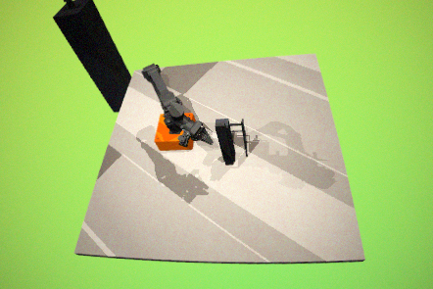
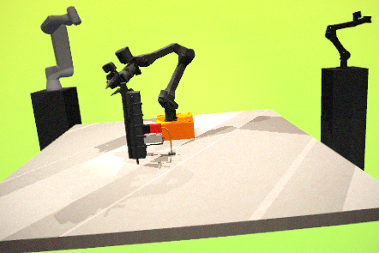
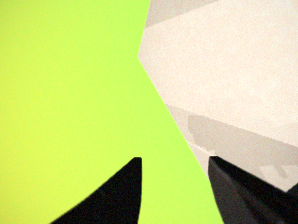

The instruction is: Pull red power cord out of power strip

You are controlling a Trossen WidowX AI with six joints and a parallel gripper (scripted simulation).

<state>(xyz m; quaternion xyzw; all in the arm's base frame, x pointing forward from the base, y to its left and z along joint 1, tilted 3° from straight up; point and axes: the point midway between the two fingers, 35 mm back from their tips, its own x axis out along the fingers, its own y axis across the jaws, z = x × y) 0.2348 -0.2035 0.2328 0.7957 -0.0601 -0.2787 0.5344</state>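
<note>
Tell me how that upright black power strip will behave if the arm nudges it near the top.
The power strip stands tall and narrow on end, so a nudge up high would probably tip it rather than slide it. It looks rigid, a stiff block. The red plug still seated in its side may drag along. The tool is beside its top, partly closed on nothing.

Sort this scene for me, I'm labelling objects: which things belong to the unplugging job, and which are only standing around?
Job:
- upright black power strip
- red plug seated in it
- black parallel-jaw gripper, partly closed on nothing, above the strip

Standing by:
- grey plug below the red one
- orange base block
- grey arm on its pedestal
- black pedestal
</note>
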